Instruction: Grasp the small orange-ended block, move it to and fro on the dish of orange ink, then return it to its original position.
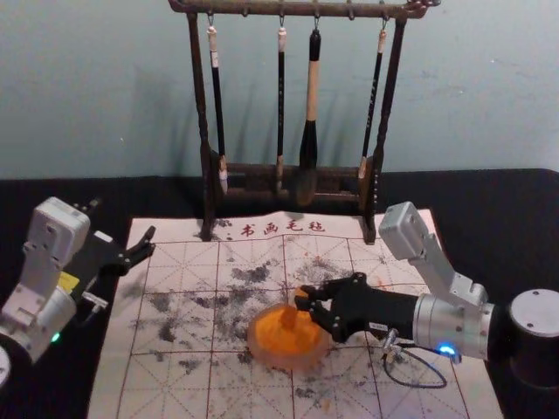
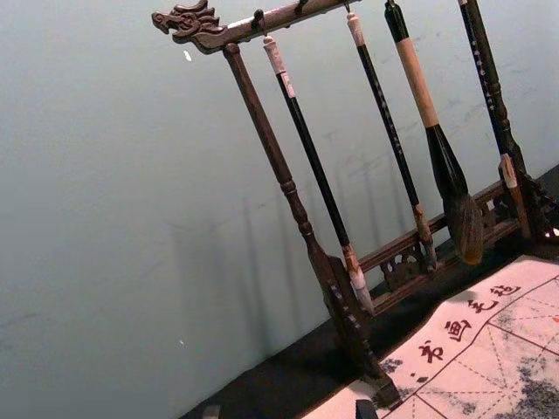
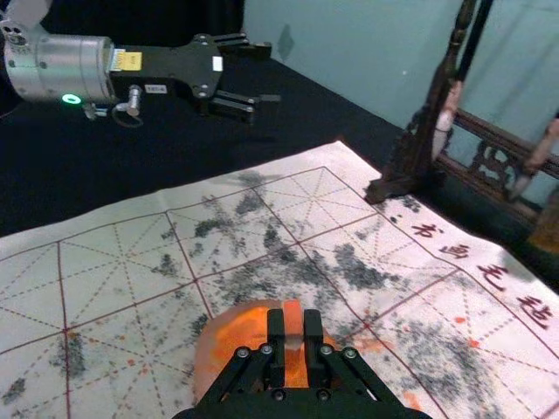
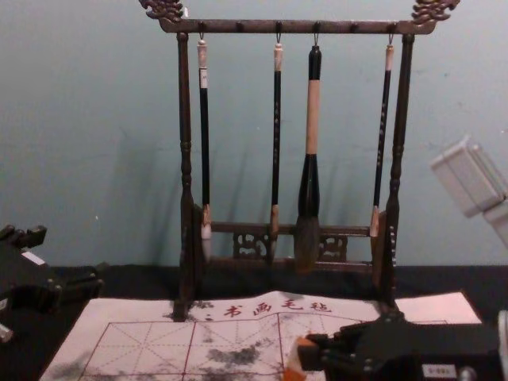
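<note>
The right gripper (image 4: 314,352) holds the orange-ended block (image 4: 294,367).

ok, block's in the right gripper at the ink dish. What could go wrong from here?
The right gripper holds the small orange-ended block at the round dish of orange ink; a hard stroke might shove the dish. Orange specks dot the white gridded mat, so drips could add more.
</note>
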Robot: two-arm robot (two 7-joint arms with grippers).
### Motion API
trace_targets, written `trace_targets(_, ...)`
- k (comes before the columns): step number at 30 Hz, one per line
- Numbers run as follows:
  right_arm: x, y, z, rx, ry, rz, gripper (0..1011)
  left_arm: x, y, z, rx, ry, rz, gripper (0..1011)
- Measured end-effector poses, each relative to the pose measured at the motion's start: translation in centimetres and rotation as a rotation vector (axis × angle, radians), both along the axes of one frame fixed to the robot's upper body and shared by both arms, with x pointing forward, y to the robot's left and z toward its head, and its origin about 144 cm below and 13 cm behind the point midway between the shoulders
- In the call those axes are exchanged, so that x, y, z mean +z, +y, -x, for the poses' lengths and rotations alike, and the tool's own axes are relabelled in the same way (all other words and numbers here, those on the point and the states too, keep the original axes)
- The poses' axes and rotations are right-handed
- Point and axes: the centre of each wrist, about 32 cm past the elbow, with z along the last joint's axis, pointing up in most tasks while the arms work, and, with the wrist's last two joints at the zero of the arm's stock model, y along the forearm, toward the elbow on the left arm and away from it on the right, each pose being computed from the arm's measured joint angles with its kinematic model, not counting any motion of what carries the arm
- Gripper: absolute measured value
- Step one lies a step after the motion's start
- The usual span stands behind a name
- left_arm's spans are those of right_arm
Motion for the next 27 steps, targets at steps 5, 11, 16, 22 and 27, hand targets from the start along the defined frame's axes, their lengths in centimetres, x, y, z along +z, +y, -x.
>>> trace_targets(5, 0.2, -0.4, 0.1, -0.011, -0.002, 0.006, 104, 0.0, 0.0, 0.0, 0.0, 0.0, 0.0, 1001)
trace_targets(11, 0.4, -1.0, 0.4, -0.018, -0.001, 0.014, 104, 0.0, 0.0, 0.0, 0.0, 0.0, 0.0, 1001)
trace_targets(16, 0.4, -1.3, 1.0, -0.013, 0.006, 0.015, 104, 0.0, 0.0, 0.0, 0.0, 0.0, 0.0, 1001)
trace_targets(22, 0.6, -1.5, 1.7, 0.01, 0.011, 0.013, 104, 0.0, 0.0, 0.0, 0.0, 0.0, 0.0, 1001)
trace_targets(27, 0.7, -1.5, 2.0, 0.025, 0.012, 0.011, 104, 0.0, 0.0, 0.0, 0.0, 0.0, 0.0, 1001)
